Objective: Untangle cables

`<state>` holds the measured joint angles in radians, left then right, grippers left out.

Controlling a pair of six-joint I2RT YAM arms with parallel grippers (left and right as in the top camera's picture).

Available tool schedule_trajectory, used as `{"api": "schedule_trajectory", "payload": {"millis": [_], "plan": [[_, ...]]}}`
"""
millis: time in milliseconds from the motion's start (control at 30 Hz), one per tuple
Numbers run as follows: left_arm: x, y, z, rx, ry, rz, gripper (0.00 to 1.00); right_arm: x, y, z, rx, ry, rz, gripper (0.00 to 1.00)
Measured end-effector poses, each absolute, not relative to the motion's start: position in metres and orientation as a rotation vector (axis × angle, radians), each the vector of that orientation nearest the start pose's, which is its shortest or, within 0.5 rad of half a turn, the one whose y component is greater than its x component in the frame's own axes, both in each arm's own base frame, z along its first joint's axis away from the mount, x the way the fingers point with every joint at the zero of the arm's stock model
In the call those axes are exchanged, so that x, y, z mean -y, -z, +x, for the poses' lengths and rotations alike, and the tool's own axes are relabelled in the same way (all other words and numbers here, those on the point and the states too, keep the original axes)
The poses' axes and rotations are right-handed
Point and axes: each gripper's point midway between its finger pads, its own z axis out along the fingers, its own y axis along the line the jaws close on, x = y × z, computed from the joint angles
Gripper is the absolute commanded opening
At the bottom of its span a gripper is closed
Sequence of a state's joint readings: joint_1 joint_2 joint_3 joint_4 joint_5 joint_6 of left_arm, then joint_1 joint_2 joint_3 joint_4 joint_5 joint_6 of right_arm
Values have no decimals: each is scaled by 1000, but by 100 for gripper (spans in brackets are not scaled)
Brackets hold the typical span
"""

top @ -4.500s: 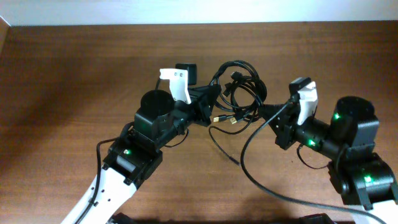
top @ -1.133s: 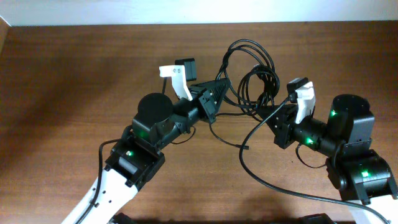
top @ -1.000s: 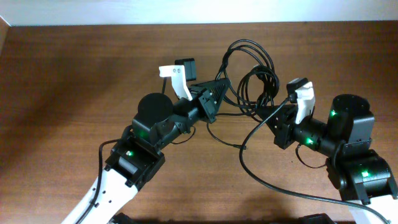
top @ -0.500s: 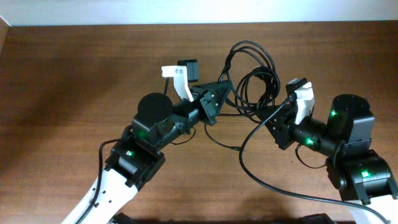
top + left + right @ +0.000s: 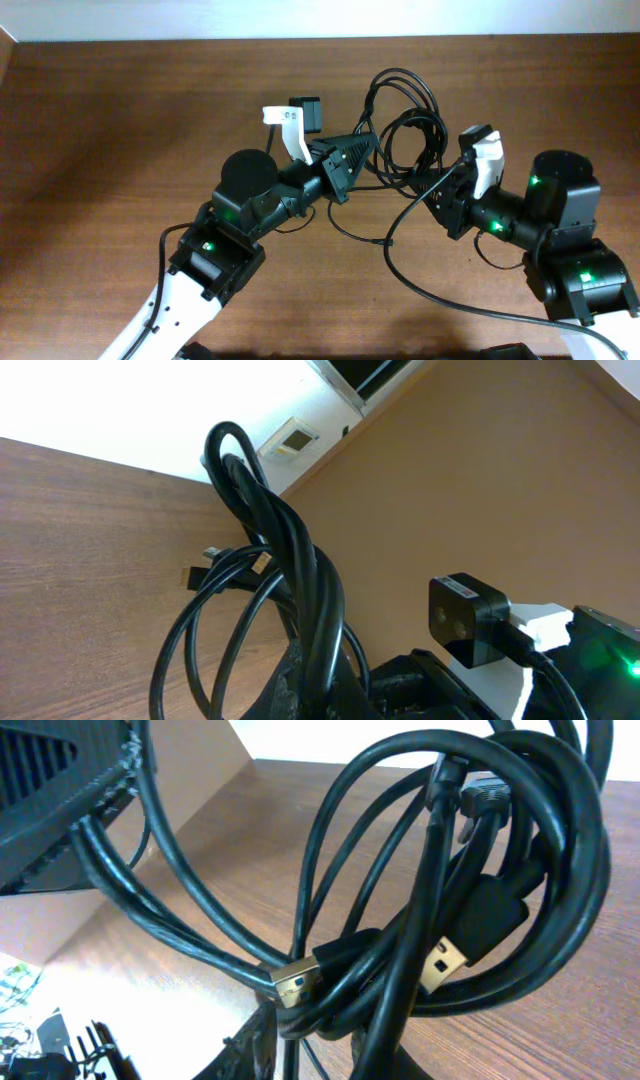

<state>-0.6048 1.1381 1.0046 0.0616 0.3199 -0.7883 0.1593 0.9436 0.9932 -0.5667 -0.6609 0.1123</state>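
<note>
Untangling incomplete: thin black plug-ended cables (image 5: 490, 915) hang knotted together between both pincers. The left pincer (image 5: 364, 145) clamps them; the right pincer (image 5: 432, 183) gap cannot be told.

We are looking straight down on the counter (image 5: 100, 150) from above, far enough off that the left arm (image 5: 245, 195), the right arm (image 5: 540, 215) and the cables (image 5: 405, 130) between them are all fitting in, with a strip of wall (image 5: 300, 18) along the top edge. From the left wrist we are sitting low and very near the cables, facing up along them toward the wall and the right arm. From the right wrist we are looking back toward the left arm, closer yet, the cables filling the frame. All three views are sharing the cables.
</note>
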Motion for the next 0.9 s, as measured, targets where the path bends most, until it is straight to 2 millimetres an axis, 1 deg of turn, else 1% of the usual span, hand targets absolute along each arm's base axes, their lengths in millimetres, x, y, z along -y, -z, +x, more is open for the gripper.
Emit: {"api": "schedule_trajectory", "payload": {"millis": [33, 100, 433, 600, 667, 800, 900], "plan": [[270, -363, 295, -1812, 1295, 106, 0, -150, -295, 269, -2031, -854, -452, 13], [271, -363, 295, -1812, 1298, 109, 0, -150, -294, 271, -2033, -854, -453, 4], [270, -363, 296, -1809, 1292, 102, 0, -153, -297, 269, -2018, -877, -465, 4], [263, -361, 304, -1810, 1244, 51, 0, -159, -300, 264, -2003, -926, -496, 4], [257, -354, 309, -1832, 1203, -4, 0, -160, -301, 262, -1996, -937, -505, 4], [240, -330, 321, -1916, 1114, -198, 0, -161, -310, 255, -1955, -932, -543, 4], [234, -325, 324, -1927, 1098, -271, 0, -160, -319, 248, -1910, -913, -569, 4]]}}
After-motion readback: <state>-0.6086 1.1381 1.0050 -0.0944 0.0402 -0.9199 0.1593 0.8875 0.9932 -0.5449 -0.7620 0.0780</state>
